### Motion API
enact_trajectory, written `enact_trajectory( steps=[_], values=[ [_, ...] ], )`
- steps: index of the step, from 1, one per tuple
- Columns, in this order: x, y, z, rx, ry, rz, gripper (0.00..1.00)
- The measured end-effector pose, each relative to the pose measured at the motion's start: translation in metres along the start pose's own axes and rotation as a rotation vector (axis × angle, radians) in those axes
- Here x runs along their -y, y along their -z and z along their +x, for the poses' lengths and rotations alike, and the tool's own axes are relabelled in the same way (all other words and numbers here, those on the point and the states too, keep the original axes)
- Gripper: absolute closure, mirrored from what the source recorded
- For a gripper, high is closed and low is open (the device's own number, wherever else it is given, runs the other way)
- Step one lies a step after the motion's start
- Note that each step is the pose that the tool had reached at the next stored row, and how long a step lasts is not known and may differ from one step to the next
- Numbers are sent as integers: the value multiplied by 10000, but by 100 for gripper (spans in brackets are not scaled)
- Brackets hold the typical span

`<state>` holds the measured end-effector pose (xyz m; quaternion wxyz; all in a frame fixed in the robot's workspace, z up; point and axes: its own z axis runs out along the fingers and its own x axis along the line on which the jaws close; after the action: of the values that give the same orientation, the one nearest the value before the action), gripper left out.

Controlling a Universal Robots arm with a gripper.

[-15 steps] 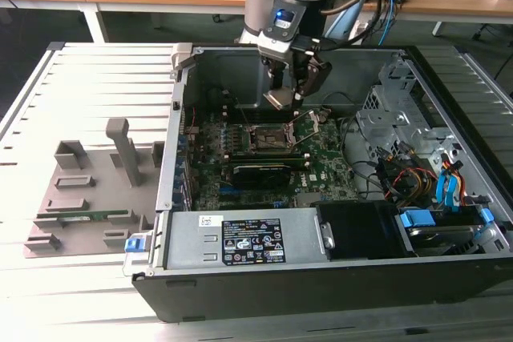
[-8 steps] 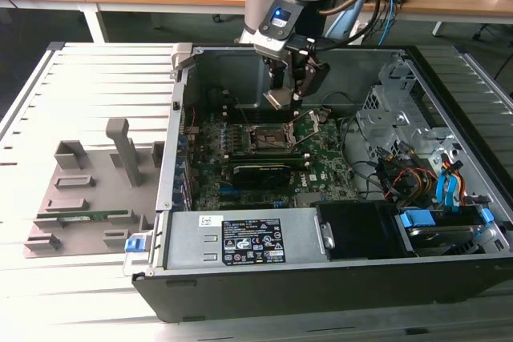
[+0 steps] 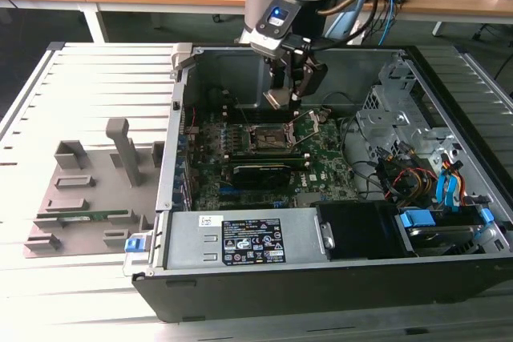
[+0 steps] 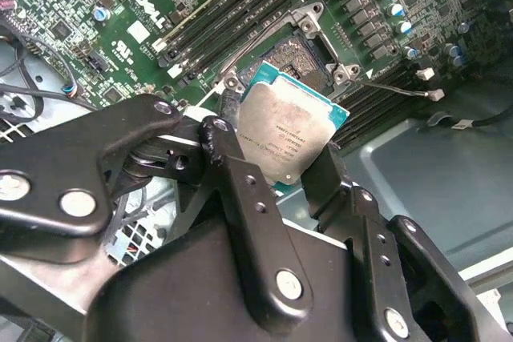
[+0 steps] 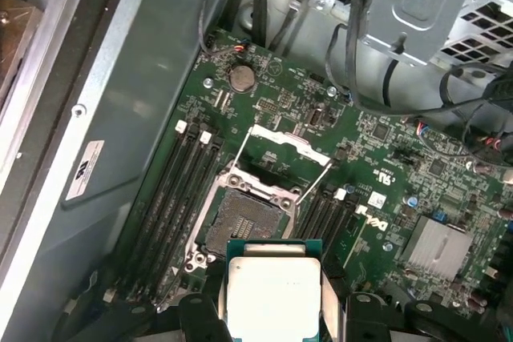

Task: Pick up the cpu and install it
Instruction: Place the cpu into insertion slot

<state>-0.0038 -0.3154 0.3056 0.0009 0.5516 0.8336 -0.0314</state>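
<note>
the hand [image 4: 271, 154] is clamped on two edges of the cpu [image 4: 295, 126], above the open socket [image 5: 244, 226]. it looks thin, light, stiff and probably fragile.

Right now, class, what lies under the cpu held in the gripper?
The cpu, clamped in the gripper, hangs above the green motherboard. The open, empty socket shows beside its edge. The board patch straight beneath is covered by the chip itself.

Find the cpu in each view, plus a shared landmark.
Exterior view: cpu held in the gripper, above the socket.
Second wrist view: cpu tilted, in front of the socket.
First wrist view: cpu next to the socket.
Shared landmark: the open socket.
</note>
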Motion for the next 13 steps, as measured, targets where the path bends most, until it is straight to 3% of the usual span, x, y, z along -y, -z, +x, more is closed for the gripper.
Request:
enact_trajectory(
  steps=[13],
  values=[
    [0,0,0,-11,-1079,58,45]
  ],
)
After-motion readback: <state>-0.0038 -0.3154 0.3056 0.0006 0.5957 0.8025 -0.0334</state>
